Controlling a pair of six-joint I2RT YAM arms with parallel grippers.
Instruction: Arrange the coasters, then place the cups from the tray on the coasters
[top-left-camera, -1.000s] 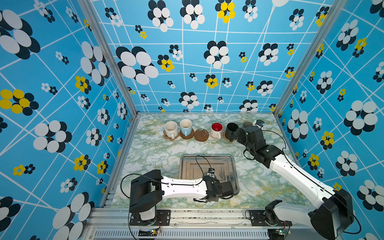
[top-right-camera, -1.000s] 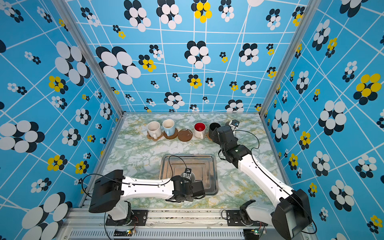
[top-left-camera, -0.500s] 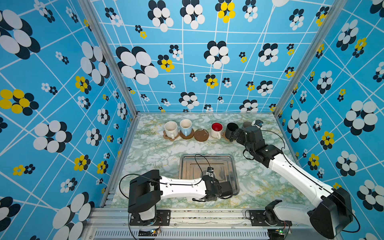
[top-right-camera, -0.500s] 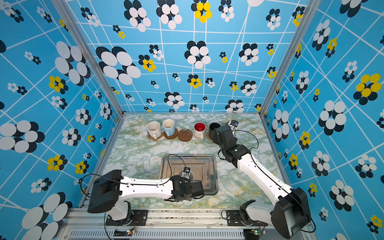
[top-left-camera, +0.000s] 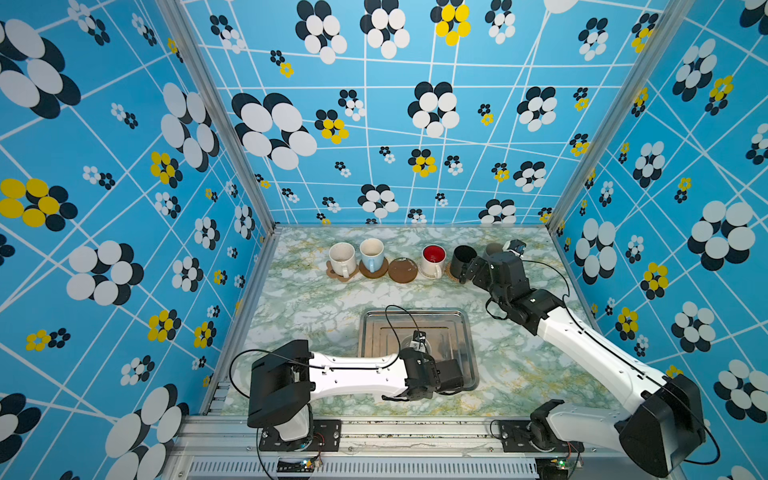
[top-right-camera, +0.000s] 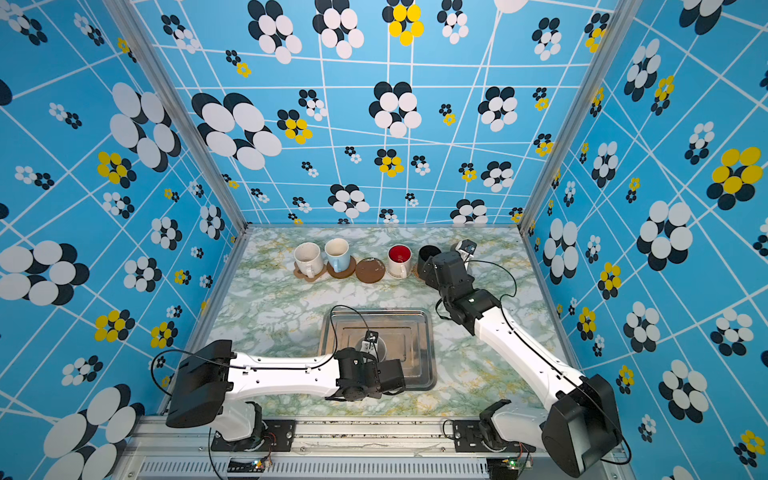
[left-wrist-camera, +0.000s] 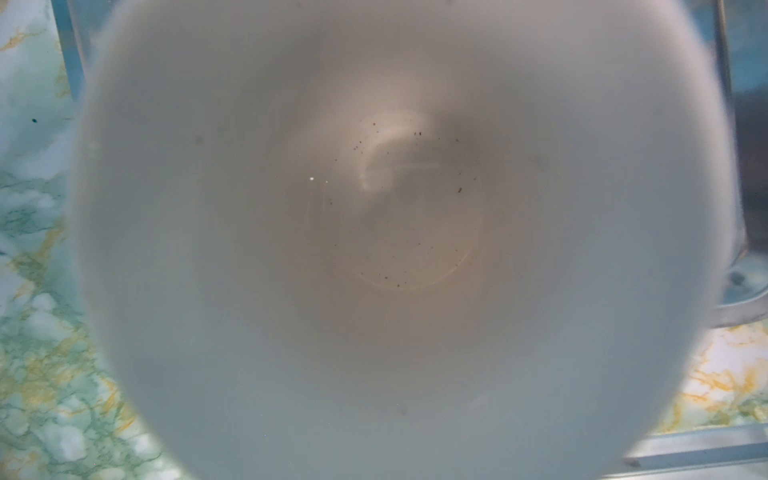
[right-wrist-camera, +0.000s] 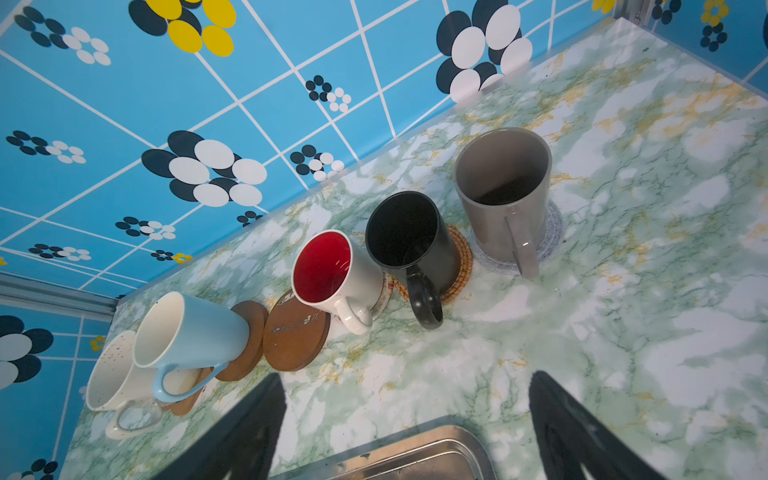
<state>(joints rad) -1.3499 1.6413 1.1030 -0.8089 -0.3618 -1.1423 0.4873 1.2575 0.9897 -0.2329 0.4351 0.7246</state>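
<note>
Tabletop (top-left-camera: 316, 303): marble pattern, green and white with yellow veins.

Along the 12 o'clock edge there is one row of six coasters, running 11 to 1 o'clock:
- paw coaster (top-left-camera: 331, 271)
- brown disc (top-left-camera: 383, 269)
- second brown disc (top-left-camera: 402, 270), just beside the first
- crochet coaster (right-wrist-camera: 386, 291)
- rattan coaster (right-wrist-camera: 459, 266)
- grey coaster (right-wrist-camera: 548, 232)

Metal tray (top-left-camera: 415, 312) lies flat, from centre toward 6 o'clock, well apart from the row.
</note>
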